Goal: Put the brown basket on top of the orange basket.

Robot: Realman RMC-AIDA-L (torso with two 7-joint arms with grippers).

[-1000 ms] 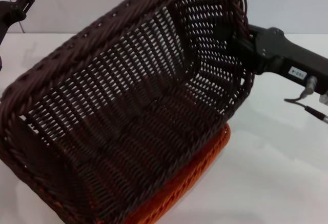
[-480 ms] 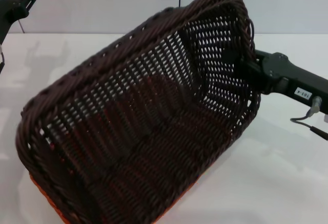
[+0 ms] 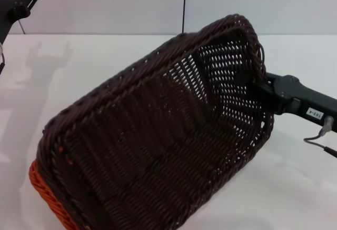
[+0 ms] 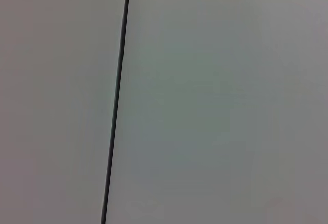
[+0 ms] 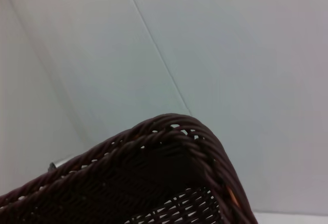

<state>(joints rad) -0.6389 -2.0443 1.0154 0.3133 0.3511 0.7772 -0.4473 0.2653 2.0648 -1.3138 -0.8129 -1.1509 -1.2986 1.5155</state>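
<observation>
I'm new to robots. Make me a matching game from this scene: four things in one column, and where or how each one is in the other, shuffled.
Things:
1. brown basket
2. orange basket
3. left gripper
4. right gripper

States:
A. raised at the far left, holding nothing
B. tilted, one end lifted
C. clamped on a basket's raised end
D. mostly hidden, only a corner showing

Pairs: 1-B, 2-D, 3-A, 4-C

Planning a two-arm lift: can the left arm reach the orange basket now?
Probably not: the left end effector is raised far back, and the tilted brown basket covers the orange basket except one corner.
</observation>
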